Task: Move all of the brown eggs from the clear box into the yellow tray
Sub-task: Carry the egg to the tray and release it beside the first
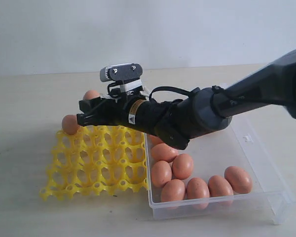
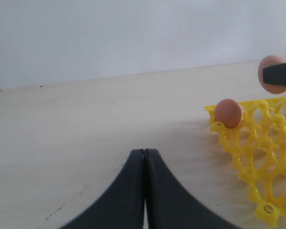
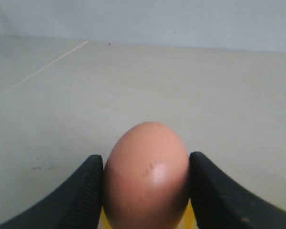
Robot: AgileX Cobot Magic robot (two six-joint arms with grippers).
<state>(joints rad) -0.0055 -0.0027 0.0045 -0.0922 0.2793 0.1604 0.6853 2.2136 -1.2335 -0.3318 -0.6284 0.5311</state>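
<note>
My right gripper [image 3: 146,160] is shut on a brown egg [image 3: 146,176], one finger pressed on each side of it. In the exterior view that held egg [image 1: 70,124] is low over the far left edge of the yellow tray [image 1: 96,165], and yellow shows just beneath it in the right wrist view. A second egg [image 1: 91,95] sits in the tray's far left corner cup. In the left wrist view an egg [image 2: 228,113] sits in a corner cup of the tray [image 2: 257,143]. Several brown eggs [image 1: 182,165] lie in the clear box [image 1: 266,195]. My left gripper [image 2: 144,152] is shut and empty above bare table.
The right arm [image 1: 246,94] stretches across the clear box from the right, above its eggs. Most tray cups nearer the camera hold nothing. Pale tabletop lies to the left of the tray, with a white wall behind.
</note>
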